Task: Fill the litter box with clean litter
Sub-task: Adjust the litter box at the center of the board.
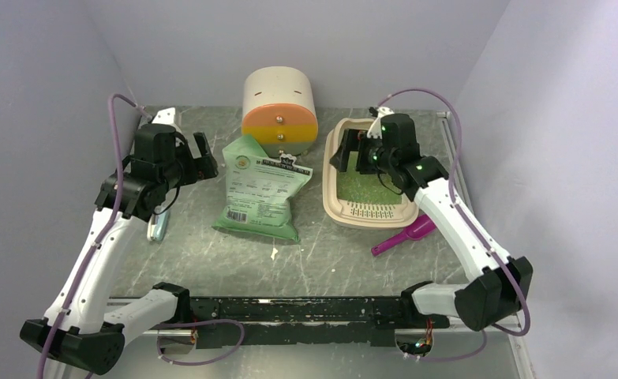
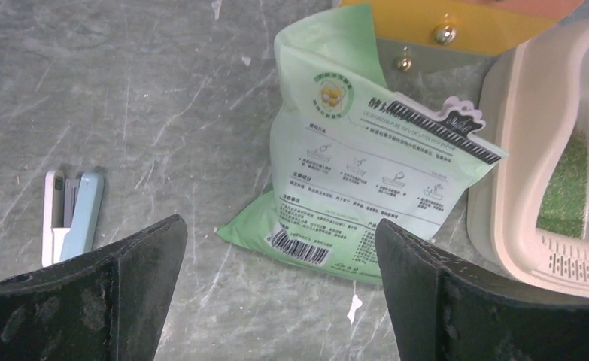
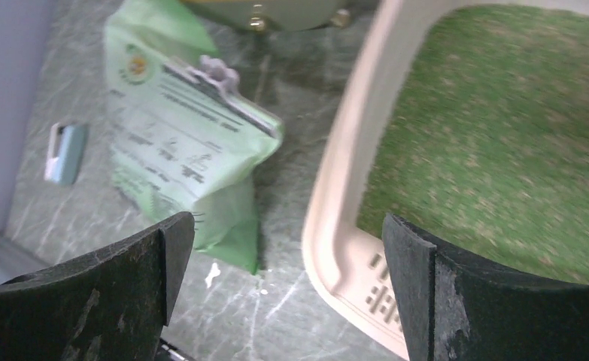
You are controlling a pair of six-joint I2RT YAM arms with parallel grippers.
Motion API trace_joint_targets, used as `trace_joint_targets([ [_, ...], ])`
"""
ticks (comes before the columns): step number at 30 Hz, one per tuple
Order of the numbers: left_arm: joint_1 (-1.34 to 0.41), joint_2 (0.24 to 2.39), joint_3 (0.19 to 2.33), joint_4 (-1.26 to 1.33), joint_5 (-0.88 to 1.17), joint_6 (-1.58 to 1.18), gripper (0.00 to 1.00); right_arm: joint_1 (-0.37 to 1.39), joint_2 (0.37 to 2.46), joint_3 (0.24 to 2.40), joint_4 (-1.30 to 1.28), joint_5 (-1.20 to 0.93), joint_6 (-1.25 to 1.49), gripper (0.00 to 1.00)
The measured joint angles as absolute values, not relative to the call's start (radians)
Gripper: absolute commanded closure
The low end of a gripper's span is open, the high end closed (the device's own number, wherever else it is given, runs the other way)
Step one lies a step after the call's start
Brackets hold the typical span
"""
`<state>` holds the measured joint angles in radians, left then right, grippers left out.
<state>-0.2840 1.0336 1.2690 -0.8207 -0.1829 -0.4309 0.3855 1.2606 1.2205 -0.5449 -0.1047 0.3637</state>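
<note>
Spanning the middle of the top view, the grey scuffed table (image 1: 321, 260) carries everything. Clock directions taken from table centre in the top view, 12 = far wall.

The litter box (image 1: 330, 193) sits at approx 2 o'clock, long axis running 12 to 6, slotted ledge at its 6 o'clock end. The clean litter (image 1: 362, 188) lies inside it as a green layer over the floor; the right wrist view shows it blurred, so grain isn't readable.

Green printed bag (image 1: 262, 193) lies flat at centre, just beside the box's 9 o'clock side w/ a narrow gap. Round beige-and-orange drawer unit (image 1: 279, 101) stands at 12, touching or nearly touching the bag's top edge; can't tell which.

Right gripper (image 1: 351, 150) hangs over the box's 9 o'clock rim, fingers spread wide, nothing btwn them. Left gripper (image 1: 204, 156) hovers at approx 10 o'clock, beside the bag's far-left corner, fingers likewise wide apart and empty.

Magenta scoop (image 1: 404, 235) lies on the table at 5 o'clock of the box, just off its near corner. Small blue-and-white stapler-like item (image 1: 157, 227) lies at 9 o'clock, well apart from the bag. White fleck (image 1: 274, 253) sits just below the bag's near edge.
</note>
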Motion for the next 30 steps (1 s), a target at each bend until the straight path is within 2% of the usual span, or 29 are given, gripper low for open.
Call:
trace_joint_targets([
  [7, -0.284, 1.029, 1.190, -0.818, -0.104, -0.435, 0.00, 0.403, 1.461, 1.282, -0.391, -0.325, 0.353, 0.05],
  [16, -0.284, 0.972, 1.106, -0.818, -0.019, -0.434, 0.00, 0.468, 1.739, 1.448, -0.294, -0.404, 0.262, 0.06],
  [21, -0.284, 0.954, 1.089, -0.817, 0.011, -0.434, 0.00, 0.471, 1.789, 1.481, -0.300, -0.414, 0.235, 0.06],
  [25, -0.284, 0.954, 1.082, -0.815, 0.033, -0.435, 0.00, 0.471, 1.787, 1.492, -0.311, -0.368, 0.223, 0.02],
  [30, -0.284, 0.958, 1.065, -0.805, 0.065, -0.435, 0.00, 0.465, 1.760, 1.462, -0.329, -0.295, 0.227, 0.04],
])
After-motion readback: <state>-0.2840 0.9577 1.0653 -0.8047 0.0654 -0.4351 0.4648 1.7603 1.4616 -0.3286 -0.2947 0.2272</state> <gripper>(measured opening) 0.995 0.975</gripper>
